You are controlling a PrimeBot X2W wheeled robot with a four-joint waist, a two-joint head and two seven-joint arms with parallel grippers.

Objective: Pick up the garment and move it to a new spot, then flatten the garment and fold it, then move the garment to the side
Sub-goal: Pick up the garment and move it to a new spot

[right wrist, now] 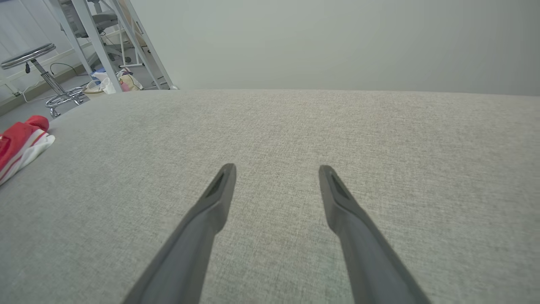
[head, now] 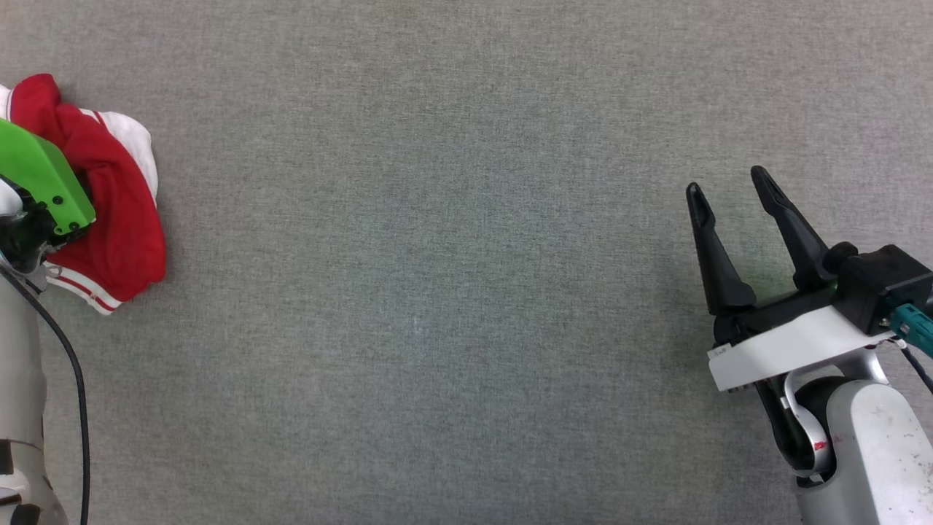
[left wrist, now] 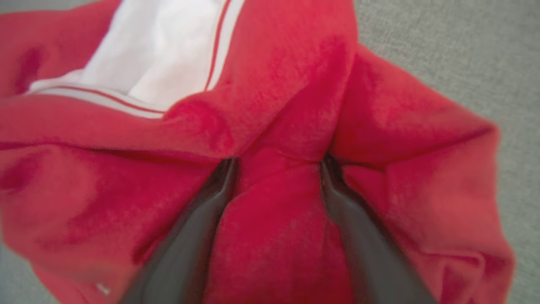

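The garment (head: 109, 211) is lying crumpled on the grey cloth-covered surface (head: 452, 306), far to the robot's left. It is judged to be soft, light and limp, likely sagging once lifted, with a thick red fold offering the best hold. The left gripper (left wrist: 276, 162) is pressing into it, fingers spread around a red ridge, not clamped. The right gripper (head: 727, 182) is hovering well apart, fingers wide and empty.
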